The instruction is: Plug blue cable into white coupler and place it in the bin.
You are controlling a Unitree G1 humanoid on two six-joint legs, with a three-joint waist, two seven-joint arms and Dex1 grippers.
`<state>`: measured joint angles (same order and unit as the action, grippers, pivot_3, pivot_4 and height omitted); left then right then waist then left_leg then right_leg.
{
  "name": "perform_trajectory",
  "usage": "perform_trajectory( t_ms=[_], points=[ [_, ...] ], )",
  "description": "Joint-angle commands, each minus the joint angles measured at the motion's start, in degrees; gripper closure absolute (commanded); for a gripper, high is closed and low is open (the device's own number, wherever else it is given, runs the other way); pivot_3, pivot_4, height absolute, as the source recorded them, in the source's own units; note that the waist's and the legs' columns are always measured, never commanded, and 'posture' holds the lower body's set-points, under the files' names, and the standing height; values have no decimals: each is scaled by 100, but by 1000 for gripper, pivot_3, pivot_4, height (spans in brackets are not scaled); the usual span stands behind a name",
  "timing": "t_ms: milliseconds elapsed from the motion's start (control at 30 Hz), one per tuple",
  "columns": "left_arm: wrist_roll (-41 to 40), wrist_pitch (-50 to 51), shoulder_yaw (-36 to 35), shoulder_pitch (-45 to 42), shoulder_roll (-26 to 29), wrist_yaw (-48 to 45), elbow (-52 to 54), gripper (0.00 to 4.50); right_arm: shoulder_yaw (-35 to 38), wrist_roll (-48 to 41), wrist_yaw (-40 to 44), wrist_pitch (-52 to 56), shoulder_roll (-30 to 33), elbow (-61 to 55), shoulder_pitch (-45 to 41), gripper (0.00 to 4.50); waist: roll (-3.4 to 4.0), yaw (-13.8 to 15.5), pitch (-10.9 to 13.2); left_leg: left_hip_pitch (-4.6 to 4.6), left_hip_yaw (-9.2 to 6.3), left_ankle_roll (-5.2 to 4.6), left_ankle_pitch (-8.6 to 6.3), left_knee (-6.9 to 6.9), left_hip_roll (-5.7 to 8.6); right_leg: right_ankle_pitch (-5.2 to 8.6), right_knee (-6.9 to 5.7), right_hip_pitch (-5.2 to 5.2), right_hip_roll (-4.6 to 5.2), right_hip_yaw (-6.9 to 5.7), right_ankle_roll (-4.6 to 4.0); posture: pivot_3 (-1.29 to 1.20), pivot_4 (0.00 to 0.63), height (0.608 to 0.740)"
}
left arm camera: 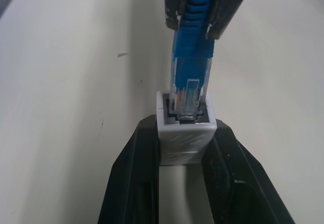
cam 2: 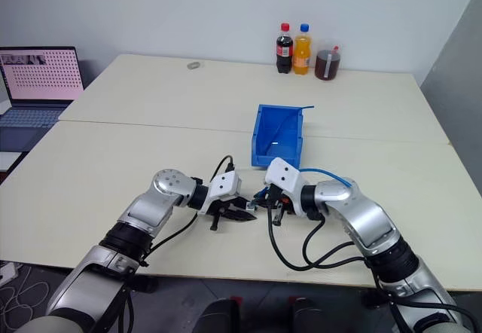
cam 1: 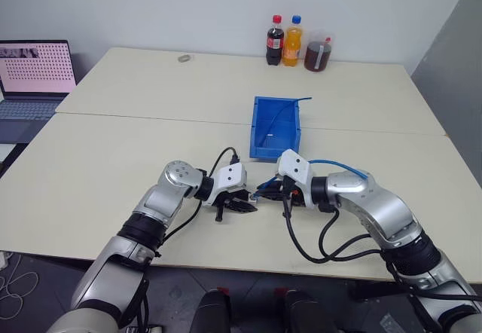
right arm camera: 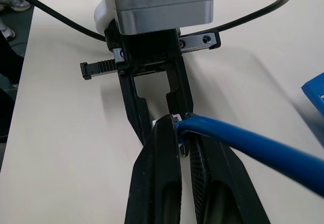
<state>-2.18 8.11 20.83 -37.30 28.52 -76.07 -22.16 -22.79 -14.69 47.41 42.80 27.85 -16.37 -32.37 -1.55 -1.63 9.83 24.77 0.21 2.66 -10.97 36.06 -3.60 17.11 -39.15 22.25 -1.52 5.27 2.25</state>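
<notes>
Both my arms meet low centre of the head view, above the near edge of the cream table (cam 1: 113, 160).

My left gripper (cam 1: 242, 206) is clamped on the tiny white boxy plastic coupler (left arm camera: 185, 133): a black finger on each side of it, dark socket facing away from my wrist.

My right gripper (cam 1: 265, 192) is pinched narrow on the sky-blue network cable (right arm camera: 263, 150), gripping the ribbed blue boot just behind the clear plug (left arm camera: 187, 93). In the left wrist view the plug tip sits in the mouth of the coupler socket, latch tab facing the camera; most of the plug body is outside the socket. Can't tell if it's latched.

From my right gripper the cable arcs up and over my right forearm (cam 1: 343, 166), right of centre in the head view.

The rectangular blue plastic bin (cam 1: 258, 126) sits on the table just above my grippers in the frame, centre, apart from both. A darker thin blue cable (cam 1: 280, 114) lies inside it, one end poking over the far right corner.

Far edge of the table, upper centre: three drink bottles (cam 1: 294, 43) in a row. A small grey object (cam 1: 183, 58) sits upper left of them. An open laptop (cam 1: 34, 73) is at the left edge of the frame.
</notes>
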Motion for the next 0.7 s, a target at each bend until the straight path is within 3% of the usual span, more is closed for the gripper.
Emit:
perform_trajectory(
  t_ms=[33, 700],
  points=[
    [269, 51, 272, 64, -109, 69, -166, 3690, -178, -15, 47, 189, -122, -205, -190, 4500, 0, 4, -1, 0, -1, 0, 0, 1, 0, 0, 0, 0, 0, -1, 0, 0, 150, 740],
    [348, 123, 205, 68, -182, 162, -180, 3690, -659, 180, 287, 155, -386, 642, -96, 4500, 27, -1, -109, -17, 0, -1, 0, 1, 0, 2, -2, -12, 0, -1, 4, 0, 150, 740]
  ],
)
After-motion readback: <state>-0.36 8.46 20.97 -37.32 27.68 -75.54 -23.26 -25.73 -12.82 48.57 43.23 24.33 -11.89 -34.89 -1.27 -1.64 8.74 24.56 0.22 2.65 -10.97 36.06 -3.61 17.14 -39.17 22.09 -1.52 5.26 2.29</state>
